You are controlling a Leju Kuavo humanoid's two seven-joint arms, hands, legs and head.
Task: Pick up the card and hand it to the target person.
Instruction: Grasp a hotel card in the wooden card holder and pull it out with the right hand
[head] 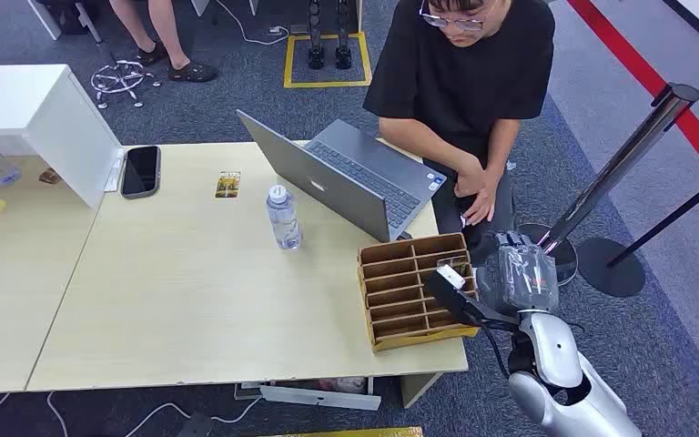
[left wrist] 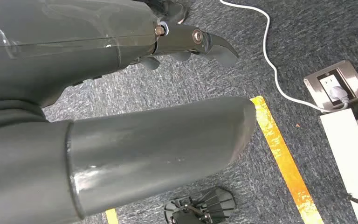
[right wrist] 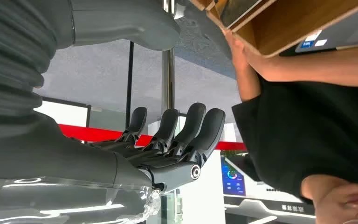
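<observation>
a: where was the card (head: 227,185) seen?
b: it was seen lying flat on the far part of the tabletop (head: 173,300), between a black phone (head: 140,170) and an open grey laptop (head: 350,178). a clear water bottle (head: 283,218) was stood near it, a little closer to the robot.

a: and the right hand (head: 521,273)?
b: it was raised just off the right edge of the tabletop, beside a brown slotted organizer (head: 414,289) at the near right corner. in the right wrist view its fingers (right wrist: 186,130) were seen stretched out side by side, apart from the thumb (right wrist: 121,23), with nothing held. it was well apart from the card.

a: the left hand (left wrist: 121,116)?
b: it was seen in the left wrist view over grey carpet (left wrist: 177,84), with a yellow tape line (left wrist: 282,158), a white cable (left wrist: 270,60) and a floor socket (left wrist: 337,87) below. nothing was seen in it; whether its fingers were apart or together could not be told.

a: was a person (head: 464,82) noted?
b: one in a black shirt was seated behind the laptop, with a hand (head: 481,193) lowered at the tabletop's right edge, near the robot's right hand but not touching it.
</observation>
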